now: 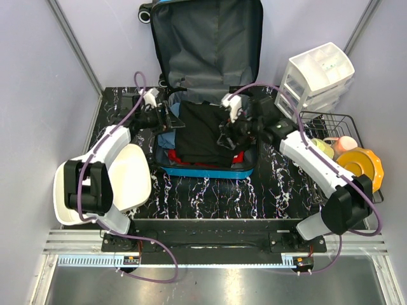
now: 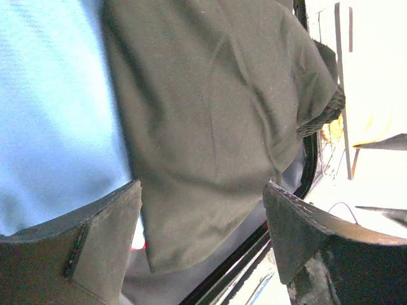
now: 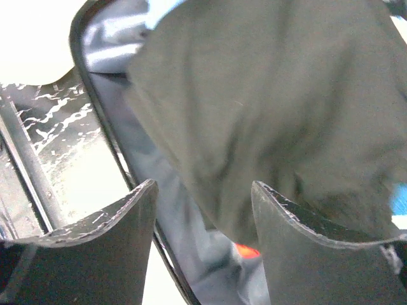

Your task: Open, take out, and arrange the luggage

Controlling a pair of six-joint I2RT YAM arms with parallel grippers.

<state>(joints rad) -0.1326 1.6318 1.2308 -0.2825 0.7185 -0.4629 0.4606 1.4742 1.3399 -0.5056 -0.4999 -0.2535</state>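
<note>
Luggage (image 1: 206, 51): bright-blue hard shell, lying open on the marbled black table (image 1: 210, 190). Lid stands upright at 12 o'clock, dark grey lining facing out, black wheel at its top corner. The base is packed. A black garment (image 1: 200, 130) lies topmost, with light-blue cloth (image 2: 57, 108) beneath it toward 9 o'clock.

Left gripper (image 1: 173, 121) is at the base's 9 o'clock edge, right gripper (image 1: 227, 132) at its 3 o'clock edge. Both sets of jaws stand apart, gripping nothing, the garment just beyond them.

Only the wrist views show those gaps plainly. Only the top view shows the lid.
</note>
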